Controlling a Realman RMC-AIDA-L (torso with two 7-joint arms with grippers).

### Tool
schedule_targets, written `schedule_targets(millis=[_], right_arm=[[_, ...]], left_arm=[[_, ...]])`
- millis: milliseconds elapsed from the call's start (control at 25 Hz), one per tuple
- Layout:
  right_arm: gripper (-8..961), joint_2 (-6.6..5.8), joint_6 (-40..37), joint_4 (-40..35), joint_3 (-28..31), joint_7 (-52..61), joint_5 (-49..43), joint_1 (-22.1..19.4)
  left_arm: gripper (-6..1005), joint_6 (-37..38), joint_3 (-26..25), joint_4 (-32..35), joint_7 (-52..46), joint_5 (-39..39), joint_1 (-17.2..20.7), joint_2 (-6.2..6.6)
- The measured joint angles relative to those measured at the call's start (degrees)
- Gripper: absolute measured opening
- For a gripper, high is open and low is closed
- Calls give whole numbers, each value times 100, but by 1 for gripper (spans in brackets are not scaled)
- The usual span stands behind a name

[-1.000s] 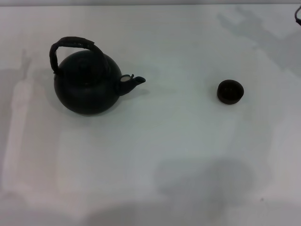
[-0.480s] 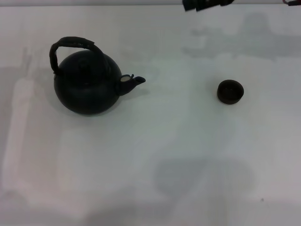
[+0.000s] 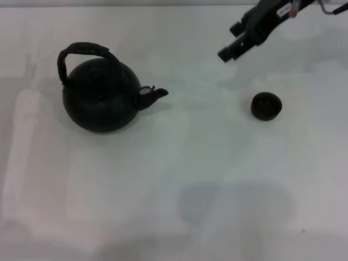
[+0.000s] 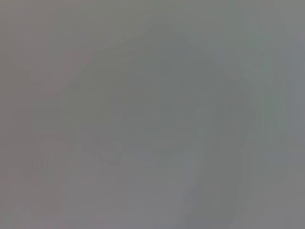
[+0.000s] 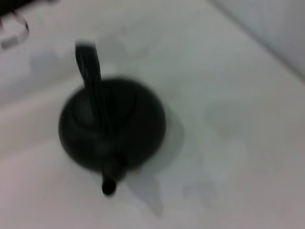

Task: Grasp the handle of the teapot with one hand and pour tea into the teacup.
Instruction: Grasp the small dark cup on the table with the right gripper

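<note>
**Right arm reached in over the far right of the table; teapot and teacup stood untouched**

On the left of the white table [image 3: 179, 163] stood the teapot [image 3: 100, 100], a large round black pot resting upright on the surface. Its handle [image 3: 81, 50], a dark, rough arch, rose over the top of the body and leaned a little toward the left side. The short spout [image 3: 154, 94] pointed right, toward the middle of the table. Nothing touched the pot or its handle.

The right wrist view showed the same teapot [image 5: 112, 126] from above and in front, with the handle [image 5: 90, 71] seen as a narrow band crossing the top of the body and the spout [image 5: 109, 183] aimed toward the camera. That view showed none of the arm's own fingers.

Farther right, well apart from the teapot, the teacup [image 3: 266, 105] sat upright on the table, small, round and dark, with no handle. Its inside could not be made out.

Beyond the teacup, at the far right, the right gripper [image 3: 232, 49] came in from the top right corner, its dark tip pointing down and to the left. It hung above the table, on the far side of the cup and slightly to its left, touching neither cup nor pot. Its fingers were spread; they held nothing.

The left wrist view gave only a plain grey blur, and part of the left gripper showed at the top left of the right wrist view.
</note>
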Motion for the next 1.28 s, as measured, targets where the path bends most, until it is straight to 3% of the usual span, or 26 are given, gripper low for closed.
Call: schedule_targets(millis=[80, 160, 200, 240, 440, 560, 840, 1280], right_arm=[[816, 164, -34, -138, 0, 410, -662, 67], [816, 406, -46, -243, 14, 766, -1382, 151], [816, 406, -46, -243, 14, 766, -1382, 151], [816, 502, -48, -260, 36, 850, -1624, 179], [815, 1015, -138, -331, 637, 975, -2898, 223], [815, 1228, -167, -342, 859, 1081, -3450, 223], [814, 1427, -225, -358, 831, 1297, -3875, 227], [812, 1489, -116, -289, 641, 1394, -4052, 133]], left_arm=[[844, 3, 0, 0, 0, 1, 0, 5], [844, 4, 0, 0, 0, 2, -2, 6], [844, 4, 0, 0, 0, 1, -2, 7], [844, 4, 0, 1, 0, 1, -3, 7], [843, 4, 0, 9, 0, 6, -3, 8], [843, 4, 0, 9, 0, 4, 1, 8], [843, 3, 0, 9, 1, 0, 4, 8], [844, 3, 0, 9, 1, -3, 4, 7]])
